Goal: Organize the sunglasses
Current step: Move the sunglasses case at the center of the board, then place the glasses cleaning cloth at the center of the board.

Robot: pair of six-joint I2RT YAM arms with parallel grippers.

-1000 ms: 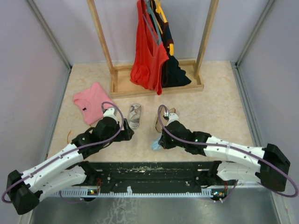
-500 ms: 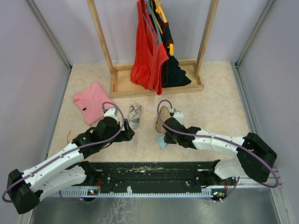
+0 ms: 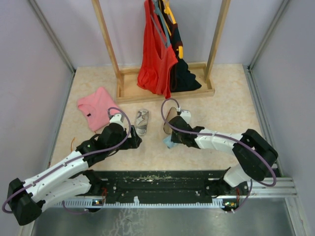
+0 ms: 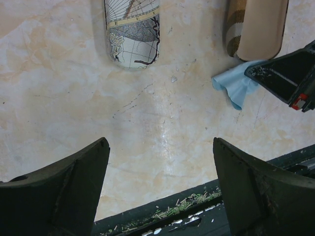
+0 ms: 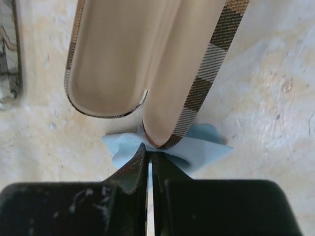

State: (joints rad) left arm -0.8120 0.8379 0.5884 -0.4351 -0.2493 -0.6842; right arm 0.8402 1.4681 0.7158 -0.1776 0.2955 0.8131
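pinching blue cloth (image 5: 206,147), right tool (image 5: 150,157) closed

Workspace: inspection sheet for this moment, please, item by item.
Surface: beige marbled table, fine scratches and specks.
Job's things: sunglasses, nothing seen. Plaid case lies open, and the cloth is under its near end.
Clutter: map-print case; pink shirt.
Grippers: left gripper open above bare table. Right gripper shut, with its tips at the cloth and the case's end; it pinches the cloth.
Cables: purple cables loop at both wrists, clear of the items.
Surroundings: wooden rack with a red top and a dark garment; grey walls.
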